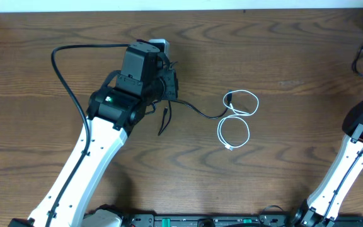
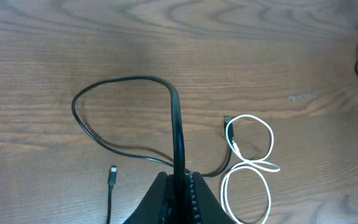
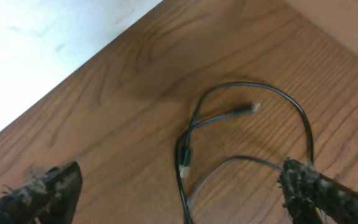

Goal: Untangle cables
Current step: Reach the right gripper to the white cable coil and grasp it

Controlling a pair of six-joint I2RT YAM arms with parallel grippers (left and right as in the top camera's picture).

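My left gripper is shut on the black cable. In the left wrist view the cable rises from the jaws in a wide loop over the table. One black plug lies loose at the lower left. The other plug rests at the top of the white cable. The white cable lies flat in a figure-eight, right of the gripper, with the black cable touching its upper loop. My right gripper is open and empty, far to the right.
A separate bundle of dark cables lies at the table's far right, under the right gripper. The table's back edge meets a white wall. The right arm stands at the right edge.
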